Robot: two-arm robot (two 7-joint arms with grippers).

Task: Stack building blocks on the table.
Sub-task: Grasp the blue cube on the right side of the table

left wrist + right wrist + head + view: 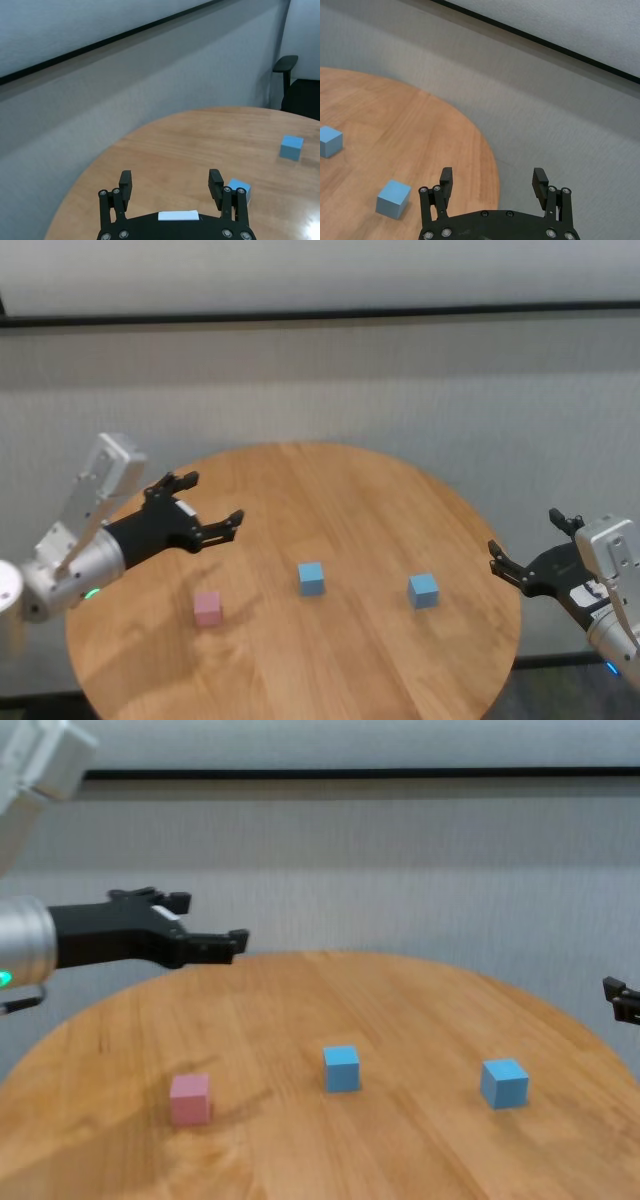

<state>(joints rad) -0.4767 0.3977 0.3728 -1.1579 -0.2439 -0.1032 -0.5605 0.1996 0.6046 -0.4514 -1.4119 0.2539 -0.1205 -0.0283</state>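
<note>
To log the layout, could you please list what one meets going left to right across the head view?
Open left gripper → small matte pink cube → middle light blue cube → right light blue cube → open right gripper.

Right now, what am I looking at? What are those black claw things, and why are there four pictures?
It's a robot with two arms. Each arm ends in a black claw called a gripper. The left gripper hangs above the round wooden table, up over the pink block. The right gripper waits off the table's right edge. Both are open and hold nothing.

The four pictures show one moment. One camera is on the robot's head, looking down. One is on its chest, lower. One sits on each wrist, looking out past that claw's fingers.

On the table lie three little cubes, apart in a row: the pink one, a middle blue block and a right blue block. None is stacked yet.
</note>
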